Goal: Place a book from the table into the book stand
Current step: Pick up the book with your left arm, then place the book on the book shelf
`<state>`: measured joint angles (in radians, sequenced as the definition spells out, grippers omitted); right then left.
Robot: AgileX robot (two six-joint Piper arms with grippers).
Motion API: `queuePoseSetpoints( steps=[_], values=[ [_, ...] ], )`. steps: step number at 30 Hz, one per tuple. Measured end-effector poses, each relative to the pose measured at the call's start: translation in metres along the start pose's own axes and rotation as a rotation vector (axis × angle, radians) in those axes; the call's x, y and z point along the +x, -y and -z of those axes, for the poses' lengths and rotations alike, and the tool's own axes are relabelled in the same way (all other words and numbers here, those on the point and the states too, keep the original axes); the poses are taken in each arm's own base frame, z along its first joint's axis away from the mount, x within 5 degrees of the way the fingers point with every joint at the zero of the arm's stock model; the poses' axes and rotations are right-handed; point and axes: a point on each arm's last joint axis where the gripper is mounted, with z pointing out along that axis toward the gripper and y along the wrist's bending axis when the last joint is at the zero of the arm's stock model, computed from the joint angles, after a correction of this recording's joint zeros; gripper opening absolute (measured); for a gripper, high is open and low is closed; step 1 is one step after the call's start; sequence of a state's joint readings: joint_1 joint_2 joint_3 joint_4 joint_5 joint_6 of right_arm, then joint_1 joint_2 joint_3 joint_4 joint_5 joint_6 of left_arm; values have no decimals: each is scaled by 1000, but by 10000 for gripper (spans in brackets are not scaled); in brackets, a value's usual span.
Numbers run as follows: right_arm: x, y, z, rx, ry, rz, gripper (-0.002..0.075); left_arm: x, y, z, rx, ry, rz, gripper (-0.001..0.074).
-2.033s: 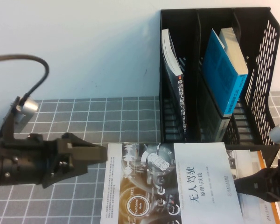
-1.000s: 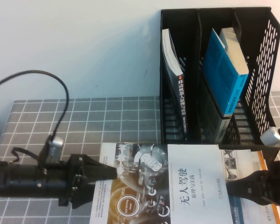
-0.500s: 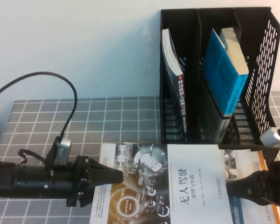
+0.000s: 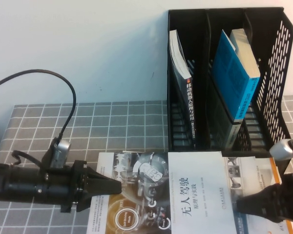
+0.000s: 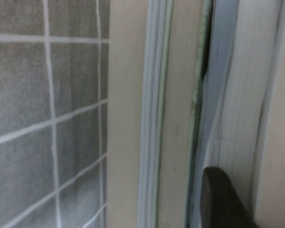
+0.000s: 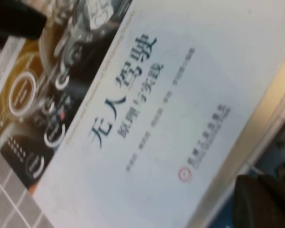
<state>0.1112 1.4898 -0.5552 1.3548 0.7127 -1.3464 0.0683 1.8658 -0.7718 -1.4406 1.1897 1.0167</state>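
A white-covered book [image 4: 185, 192] with a Chinese title lies on top of another book with an orange edge [image 4: 266, 170] at the near side of the table. The black book stand [image 4: 278, 63] is behind them at the right. My left gripper [image 4: 116, 186] lies low and level, partly open, its tip touching the top book's left edge; its wrist view shows page edges [image 5: 173, 95] and one dark finger [image 5: 223, 202]. My right gripper [image 4: 240, 204] is shut, its tip at the top book's right edge. The right wrist view shows the cover [image 6: 147, 118] and this gripper [image 6: 263, 202].
The stand's left slot holds a black-spined book [image 4: 185, 97] and its middle slot a blue book [image 4: 237, 78]; the right slot looks empty. A grey tiled mat [image 4: 88, 126] covers the table. The left arm's cable [image 4: 68, 97] loops above the mat.
The top book has slid left and toward the near edge. The left gripper has come down, and the right gripper has moved nearer and lower.
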Motion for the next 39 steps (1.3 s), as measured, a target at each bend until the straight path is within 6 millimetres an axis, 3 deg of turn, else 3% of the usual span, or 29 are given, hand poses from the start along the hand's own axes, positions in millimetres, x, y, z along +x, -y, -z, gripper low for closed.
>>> queuePoseSetpoints(
  steps=[5, 8, 12, 14, 18, 23, 29, 34, 39],
  values=[
    [3, -10, 13, 22, -28, 93, -3, 2, 33, 18, -99, 37, -138, 206],
    [1, -21, 26, 38, 5, 142, -3, 2, 71, 34, -97, 92, -238, 105],
    [-3, -33, 41, 75, 81, 193, -3, 2, 116, 50, -72, 144, -351, 99],
    [-4, -36, 45, 87, 104, 209, -3, 0, 128, 55, -69, 164, -377, 99],
    [-4, -37, 47, 90, 114, 216, -3, -3, 134, 57, -57, 183, -343, 99],
    [-5, -37, 49, 107, 129, 207, -3, -6, 156, 51, 14, 211, -317, 99],
    [-7, -38, 64, 220, 118, 229, -3, 11, 236, 28, 17, 191, -517, 99],
    [-8, -22, 103, 472, 94, 158, -3, 22, 295, 6, -7, 231, -611, 99],
    [-4, -8, 143, 674, 158, 10, -3, 6, 327, -9, 7, 318, -612, 99]
  ],
)
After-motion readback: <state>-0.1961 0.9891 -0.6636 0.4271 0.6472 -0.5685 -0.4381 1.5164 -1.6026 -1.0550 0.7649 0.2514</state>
